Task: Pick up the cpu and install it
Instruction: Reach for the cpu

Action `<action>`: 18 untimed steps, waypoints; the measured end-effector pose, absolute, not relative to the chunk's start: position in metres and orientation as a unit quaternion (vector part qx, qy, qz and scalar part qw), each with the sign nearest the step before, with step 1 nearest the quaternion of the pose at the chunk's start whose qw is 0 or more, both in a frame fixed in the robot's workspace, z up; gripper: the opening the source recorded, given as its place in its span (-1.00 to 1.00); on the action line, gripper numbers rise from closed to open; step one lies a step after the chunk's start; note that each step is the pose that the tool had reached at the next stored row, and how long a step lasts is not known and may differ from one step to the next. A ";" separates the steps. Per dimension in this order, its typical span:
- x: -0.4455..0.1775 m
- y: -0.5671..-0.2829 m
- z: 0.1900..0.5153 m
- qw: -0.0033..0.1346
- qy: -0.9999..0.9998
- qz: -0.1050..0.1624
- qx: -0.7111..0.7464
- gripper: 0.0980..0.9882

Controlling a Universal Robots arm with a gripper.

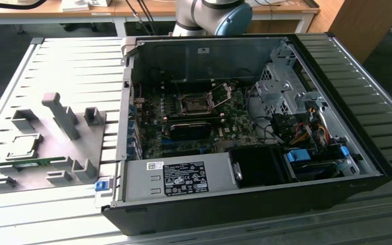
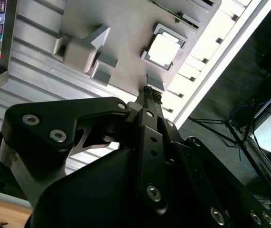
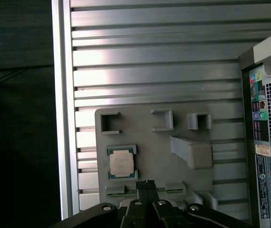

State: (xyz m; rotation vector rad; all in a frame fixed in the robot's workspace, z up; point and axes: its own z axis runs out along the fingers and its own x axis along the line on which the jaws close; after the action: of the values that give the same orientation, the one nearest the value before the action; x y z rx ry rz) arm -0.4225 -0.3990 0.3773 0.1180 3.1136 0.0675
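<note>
Table of ribbed aluminium point(image 1: 67, 61) carries two things side by side: a grey tray point(image 1: 53, 150) on the exterior view's left and an open computer case point(image 1: 250, 214) on its right. The case lies on its side with the panel off, so the board faces upward and can be reached from above. Near the board's middle sits the socket point(image 1: 196, 104), its metal frame tipped up, which leaves the dark centre bare to receive a chip.

The cpu point(image 1: 24, 145) is not yet picked up. It lies flat, silvery top upward, in a shallow framed nest on the tray, well apart from the socket. The nest walls hug its edges, likely to keep it square and in a known spot. Just beside it, a green memory stick point(image 1: 29, 164) lies in its own slot, and raised grey blocks stand elsewhere on the tray.

In both wrist views the gripper point(image 3: 145, 183) hangs over the tray, pointing down at it. Its fingertips look pressed together with nothing between them. In the first wrist view they sit near the cpu point(image 3: 121, 164), over the memory stick's slot rather than over the chip. In the second wrist view the cpu point(image 2: 163, 49) lies a little beyond the gripper point(image 2: 152, 91). The tips are well above the tray.
</note>
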 end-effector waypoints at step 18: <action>-0.441 -0.400 0.376 0.012 0.999 0.022 0.038 -0.98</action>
State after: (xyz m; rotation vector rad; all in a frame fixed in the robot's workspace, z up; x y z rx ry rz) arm -0.4410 -0.4002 0.3761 0.1179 3.1139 0.0676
